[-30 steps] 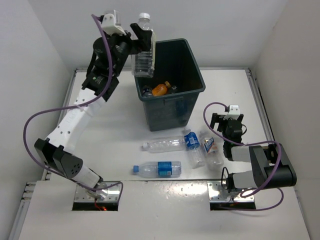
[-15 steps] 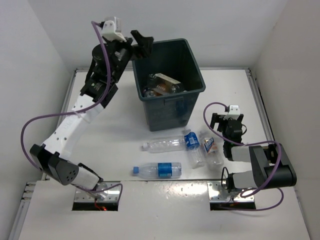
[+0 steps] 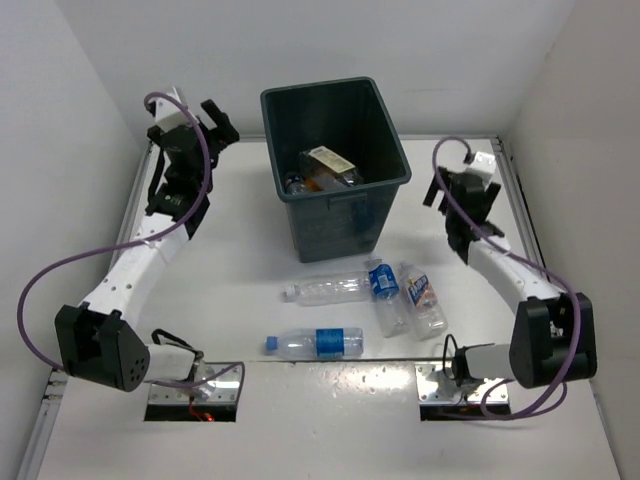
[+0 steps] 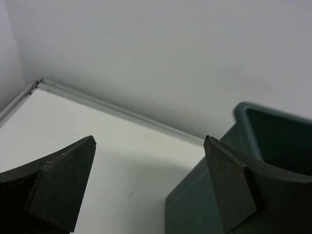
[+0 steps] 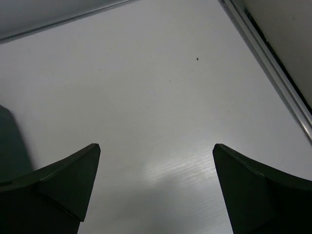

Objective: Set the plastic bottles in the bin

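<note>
Bottles of clear plastic (image 3: 345, 286), four in all, lie on the white table (image 3: 230, 260) on the near side of the tall dark grey-green plastic bin (image 3: 335, 228), which stands far centre with more bottles (image 3: 322, 168) inside. Your left gripper (image 4: 148, 141) hangs wide open and empty off the bin's left side. Your right gripper (image 5: 156, 146), equally spread and holding nothing, hovers over bare table to the bin's right.

Three bottles crowd together. The unlabelled clear bottle (image 3: 320, 290) lies crosswise, its base against the blue-labelled bottle (image 3: 386, 297), with the white-and-blue-labelled bottle (image 3: 424, 300) just beside that on the right. The lone blue-labelled bottle (image 3: 315, 340) lies nearer, apart.

Trouble likely starts in the cluster: fingers closing on one bottle may send its neighbours rolling, and thin round plastic may squirt free. A bottle carried low could strike the bin's rim. Both arms reaching for the middle risk a clash.
</note>
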